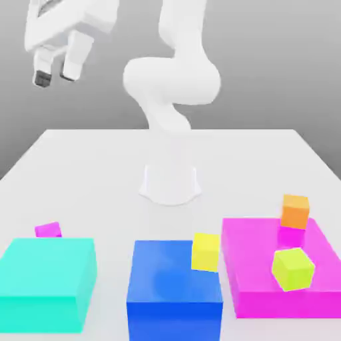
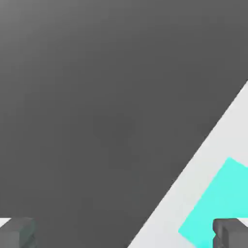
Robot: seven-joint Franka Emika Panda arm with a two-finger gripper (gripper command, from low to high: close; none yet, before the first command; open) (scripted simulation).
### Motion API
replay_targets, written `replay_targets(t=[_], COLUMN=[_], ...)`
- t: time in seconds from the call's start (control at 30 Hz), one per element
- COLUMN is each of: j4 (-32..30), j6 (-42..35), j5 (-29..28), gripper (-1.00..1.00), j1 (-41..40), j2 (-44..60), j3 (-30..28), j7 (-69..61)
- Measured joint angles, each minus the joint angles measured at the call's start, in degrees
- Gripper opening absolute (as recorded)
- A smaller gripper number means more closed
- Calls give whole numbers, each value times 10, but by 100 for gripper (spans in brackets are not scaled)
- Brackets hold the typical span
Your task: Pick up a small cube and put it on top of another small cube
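A tiny magenta-pink small cube (image 1: 48, 230) rests on the white table (image 1: 100, 173), just behind the big cyan block (image 1: 46, 280) at the exterior view's left. My gripper (image 1: 55, 74) hangs high above the table's far left corner, well apart from every cube. Its fingers are spread open with nothing between them. In the hand view the two grey fingertips (image 2: 17, 233) frame dark floor, with my gripper (image 2: 123, 235) looking past the table's edge (image 2: 193, 193) and a corner of the cyan block (image 2: 218, 203).
A big blue block (image 1: 173, 286) carries a small yellow cube (image 1: 206, 252) at its far right corner. The flat magenta block (image 1: 260, 280) holds a lime cube (image 1: 293, 269) and an orange cube (image 1: 295, 212). The arm's white base (image 1: 170, 180) stands mid-table.
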Motion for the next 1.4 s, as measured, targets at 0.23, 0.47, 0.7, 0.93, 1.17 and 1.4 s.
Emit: replay_targets(t=[0.23,0.47,0.7,0.93,1.17,1.4], j4=[-46,-92,-138,-158,-145,-153], j6=[49,98,147,222,289,252], j5=[-11,-23,-15,12,7,13], gripper=[0,0,0,0,-100,-100], j1=[-89,-160,-220,-246,-236,-238], j2=[78,156,232,332,412,367], j3=[9,-1,-27,-38,-49,-46], j7=[181,361,529,619,624,620])
